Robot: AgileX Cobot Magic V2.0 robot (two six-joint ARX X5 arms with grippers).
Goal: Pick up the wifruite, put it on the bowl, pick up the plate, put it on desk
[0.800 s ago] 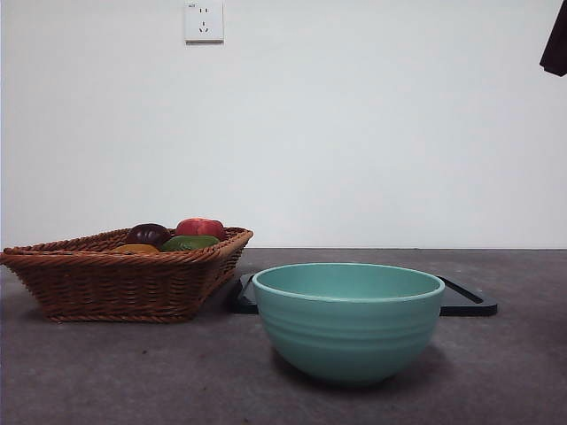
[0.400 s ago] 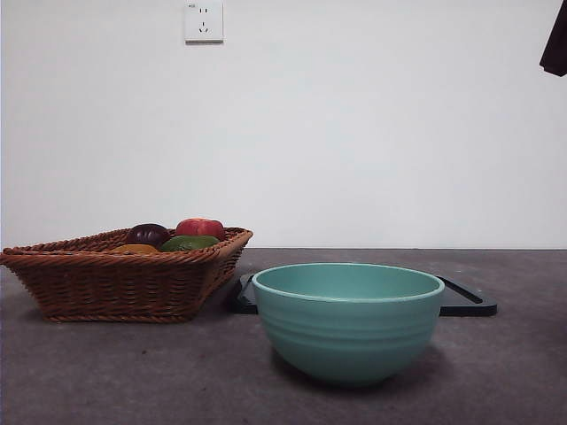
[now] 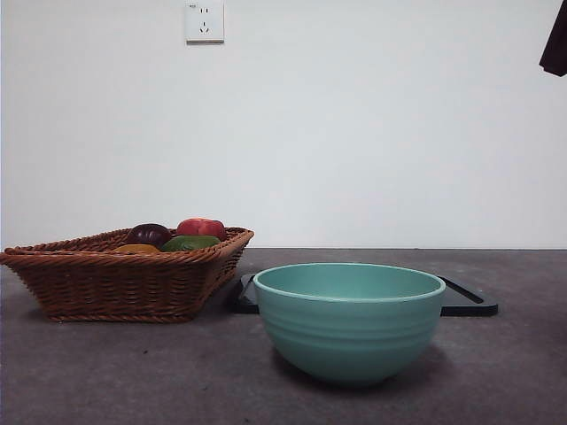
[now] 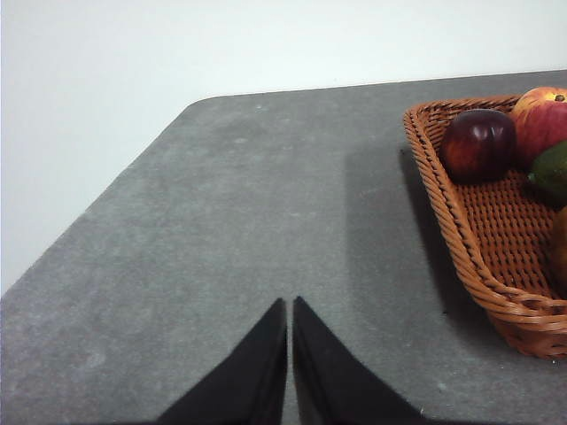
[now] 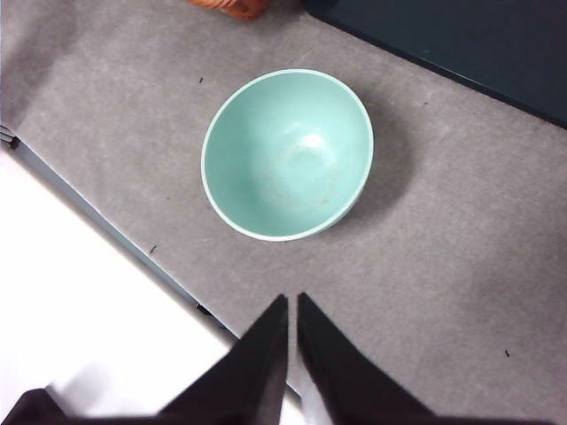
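The wifruite (image 3: 135,249) is a small orange-yellow fruit lying low in the wicker basket (image 3: 124,282) at the left; only its edge (image 4: 559,257) shows in the left wrist view. The teal bowl (image 3: 348,319) stands empty in the middle of the desk (image 3: 133,376), and is seen from above as the bowl (image 5: 288,155). Behind it lies a flat dark plate (image 3: 468,301), also the plate (image 5: 478,44). My left gripper (image 4: 290,303) is shut over bare desk, beside the basket (image 4: 478,257). My right gripper (image 5: 292,299) is shut, high above the desk's front edge near the bowl.
The basket also holds a dark purple fruit (image 4: 478,146), a red fruit (image 4: 540,119) and a green one (image 3: 189,242). A black arm tip (image 3: 556,40) shows at the top right corner. A wall socket (image 3: 204,21) sits on the white wall behind.
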